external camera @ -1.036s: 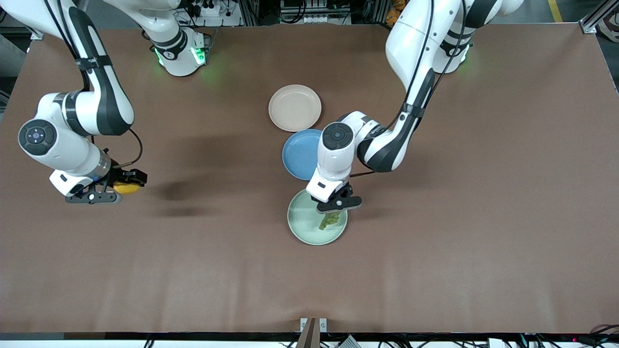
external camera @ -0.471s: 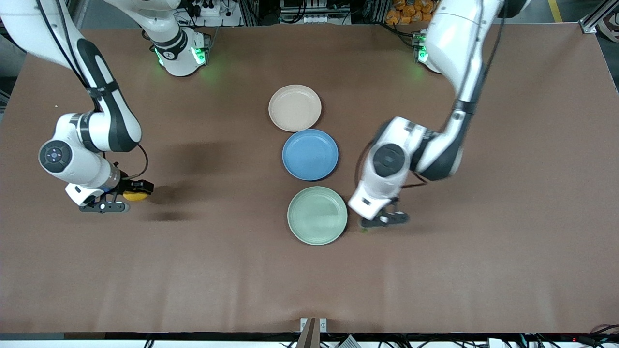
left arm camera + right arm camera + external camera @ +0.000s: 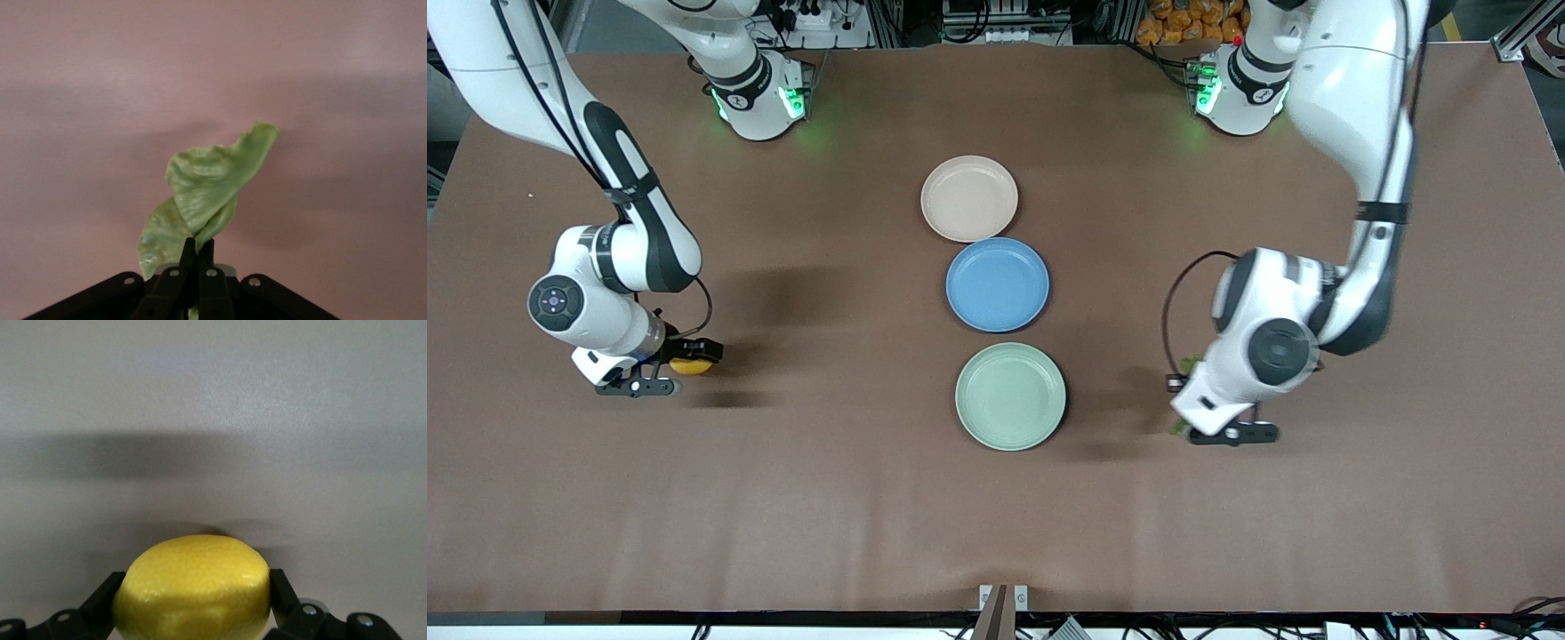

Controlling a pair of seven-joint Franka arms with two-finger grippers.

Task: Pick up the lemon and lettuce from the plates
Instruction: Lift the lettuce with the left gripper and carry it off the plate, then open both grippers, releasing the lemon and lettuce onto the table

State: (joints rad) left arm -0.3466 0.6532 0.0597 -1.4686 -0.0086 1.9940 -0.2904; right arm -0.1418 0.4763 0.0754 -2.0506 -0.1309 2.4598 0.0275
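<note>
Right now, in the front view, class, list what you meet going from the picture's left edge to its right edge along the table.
Right gripper holding the lemon → beige plate → blue plate → left gripper holding the lettuce. The mint green plate overlaps both plates' spans, so it is left out.
</note>
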